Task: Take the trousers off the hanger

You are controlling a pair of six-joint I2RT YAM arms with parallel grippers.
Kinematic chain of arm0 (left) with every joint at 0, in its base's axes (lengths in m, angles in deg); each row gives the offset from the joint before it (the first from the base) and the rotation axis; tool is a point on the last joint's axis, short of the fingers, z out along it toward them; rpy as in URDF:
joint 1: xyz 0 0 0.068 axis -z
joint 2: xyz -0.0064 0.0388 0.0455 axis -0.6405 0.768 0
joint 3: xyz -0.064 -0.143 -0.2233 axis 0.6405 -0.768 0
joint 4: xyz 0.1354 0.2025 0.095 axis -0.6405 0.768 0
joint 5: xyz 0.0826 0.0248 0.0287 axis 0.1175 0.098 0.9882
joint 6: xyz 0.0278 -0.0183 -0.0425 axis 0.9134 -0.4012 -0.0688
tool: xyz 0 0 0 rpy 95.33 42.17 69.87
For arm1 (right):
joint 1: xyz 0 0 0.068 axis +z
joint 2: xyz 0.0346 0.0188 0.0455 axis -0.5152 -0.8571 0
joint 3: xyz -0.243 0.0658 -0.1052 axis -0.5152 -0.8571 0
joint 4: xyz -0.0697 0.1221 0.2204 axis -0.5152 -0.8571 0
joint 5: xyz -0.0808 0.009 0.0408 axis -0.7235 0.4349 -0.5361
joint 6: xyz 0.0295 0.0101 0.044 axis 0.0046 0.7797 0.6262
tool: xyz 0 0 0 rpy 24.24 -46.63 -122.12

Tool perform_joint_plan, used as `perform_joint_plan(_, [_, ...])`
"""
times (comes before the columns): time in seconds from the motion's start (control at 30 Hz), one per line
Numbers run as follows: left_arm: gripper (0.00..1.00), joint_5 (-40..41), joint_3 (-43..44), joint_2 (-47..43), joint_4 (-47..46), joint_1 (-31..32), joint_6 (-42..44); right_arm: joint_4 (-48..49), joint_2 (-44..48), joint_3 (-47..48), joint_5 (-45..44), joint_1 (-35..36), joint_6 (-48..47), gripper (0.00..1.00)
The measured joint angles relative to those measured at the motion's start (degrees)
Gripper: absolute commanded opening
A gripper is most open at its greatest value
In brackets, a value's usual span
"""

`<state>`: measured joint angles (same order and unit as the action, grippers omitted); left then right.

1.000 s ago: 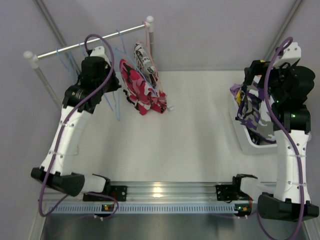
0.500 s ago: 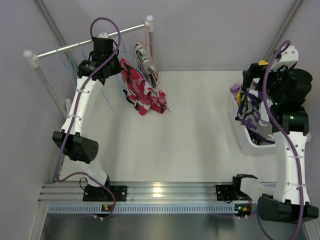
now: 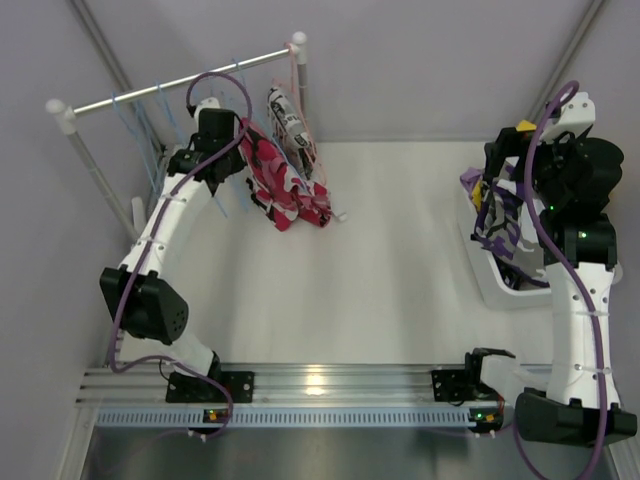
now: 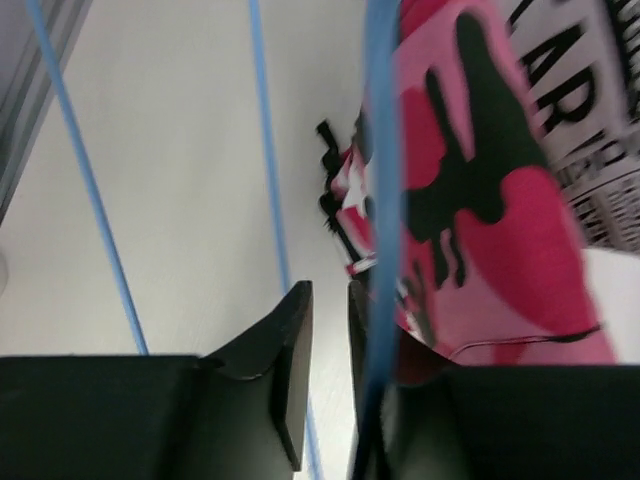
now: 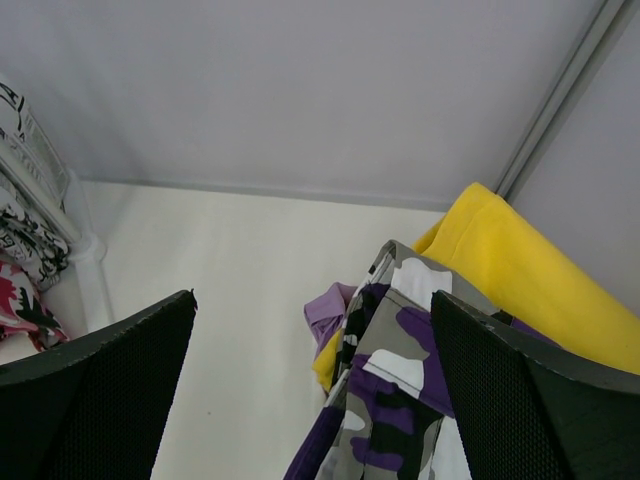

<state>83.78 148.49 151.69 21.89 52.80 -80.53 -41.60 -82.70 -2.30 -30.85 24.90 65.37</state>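
Reaching down by the rail (image 3: 130,96), the left arm had brought its jaws against the pink trousers (image 3: 285,185) at upper left, likely to work them off their hanger. The right arm stayed over the bin (image 3: 490,290) at the right edge.

Left wrist: jaws nearly together, a sliver of bench (image 4: 180,150) between them, the blue hanger (image 4: 382,150) crossing the trousers.

Right wrist: jaws spread wide in front of the purple camo pair, apparently waiting.
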Motion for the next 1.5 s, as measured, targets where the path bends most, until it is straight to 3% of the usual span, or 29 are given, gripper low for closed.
perform_joint_plan(0.07, [0.36, 0.17, -3.67, -0.33, -0.04, 0.11, 0.52, -0.09, 0.00, 0.00, 0.00, 0.00, -0.04, 1.00])
perform_joint_plan(0.1, [0.46, 0.17, -5.22, -0.33, -0.11, 0.22, 0.85, -0.15, 0.00, 0.00, 0.00, 0.00, -0.07, 0.99])
perform_joint_plan(0.2, [0.60, 0.20, -9.27, -0.59, -0.15, 1.42, 1.88, -0.28, 0.00, 0.00, -0.02, 0.00, -0.13, 0.99])
perform_joint_plan(0.23, [0.69, 0.15, -10.14, -0.90, -0.26, 1.95, 2.40, -0.37, 0.00, 0.00, -0.04, 0.00, -0.13, 0.99])
perform_joint_plan(0.33, [0.82, 0.20, -12.59, -3.58, -1.07, 4.22, 3.65, -0.44, 0.00, 0.00, -0.09, 0.00, -0.17, 0.99])
perform_joint_plan(0.37, [0.97, 0.17, -13.11, -4.98, -1.62, 5.05, 4.17, -0.44, 0.02, 0.00, -0.15, 0.00, -0.20, 0.99])
perform_joint_plan(0.4, [0.99, 0.17, -13.49, -6.32, -2.14, 5.75, 4.85, -0.44, 0.04, 0.00, -0.22, 0.00, -0.24, 0.99])
perform_joint_plan(0.77, [0.99, -3.63, -16.37, -28.00, -8.87, 14.62, 12.63, -0.17, 4.24, -2.82, 1.86, 0.00, -1.20, 0.99])
perform_joint_plan(1.03, [0.99, -20.87, -13.68, -30.77, -3.39, 14.32, 15.89, 0.22, 10.08, -13.46, 7.74, 1.07, 0.70, 1.00])
perform_joint_plan(1.3, [0.99, -23.39, -16.81, -37.83, 3.08, 10.29, 20.00, 0.39, 17.16, -25.55, 10.47, 2.58, 4.26, 1.00])
perform_joint_plan(1.5, [0.99, -22.29, -19.12, -43.15, 3.04, 0.07, 20.37, 1.46, 16.46, -25.88, 9.33, 6.69, 4.66, 0.99])
